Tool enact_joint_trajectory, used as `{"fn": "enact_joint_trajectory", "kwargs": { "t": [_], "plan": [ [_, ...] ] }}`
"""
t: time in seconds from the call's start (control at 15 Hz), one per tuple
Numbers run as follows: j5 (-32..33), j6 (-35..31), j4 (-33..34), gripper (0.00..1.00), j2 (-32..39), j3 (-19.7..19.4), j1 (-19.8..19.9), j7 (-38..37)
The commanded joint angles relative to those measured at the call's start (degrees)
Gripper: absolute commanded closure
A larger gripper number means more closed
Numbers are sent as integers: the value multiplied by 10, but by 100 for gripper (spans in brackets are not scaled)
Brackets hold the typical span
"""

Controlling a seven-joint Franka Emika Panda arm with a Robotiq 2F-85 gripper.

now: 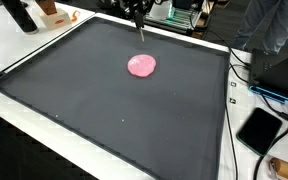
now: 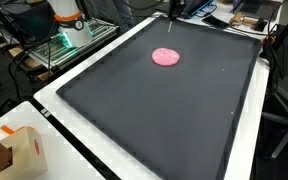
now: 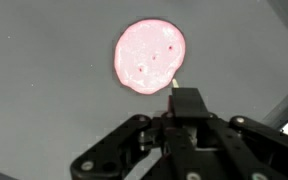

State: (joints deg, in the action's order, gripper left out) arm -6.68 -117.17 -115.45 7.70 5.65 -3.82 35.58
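A flat pink disc (image 1: 141, 66) (image 2: 165, 56) lies on the large black mat (image 1: 104, 100) (image 2: 164, 120), toward its far side. In the wrist view the pink disc (image 3: 150, 55) has a few small dark dots and sits just ahead of my gripper (image 3: 187, 96). The jaws are nearly shut, and a small pale tip (image 3: 175, 85) of something thin sticks out past them, close to the disc's near edge. What that thin thing is I cannot tell. In both exterior views the gripper (image 1: 140, 33) (image 2: 170, 20) hangs above the mat's far edge, just behind the disc.
A dark phone-like slab (image 1: 260, 130) lies on the white table beside the mat. A cardboard box (image 2: 22, 150) stands off one mat corner. Cables and equipment (image 2: 69, 40) crowd the far side, and a person's dark trousers (image 1: 274, 25) show at the back.
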Motion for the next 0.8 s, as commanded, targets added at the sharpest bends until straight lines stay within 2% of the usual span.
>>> {"fn": "enact_joint_trajectory", "kwargs": {
  "t": [0.0,0.47,0.73],
  "plan": [
    [96,-24,-19,97,-6,15,-27,-63],
    [270,-62,-40,97,11,51,-91,-218],
    [374,-56,-42,97,32,60,-126,-316]
  ]
}}
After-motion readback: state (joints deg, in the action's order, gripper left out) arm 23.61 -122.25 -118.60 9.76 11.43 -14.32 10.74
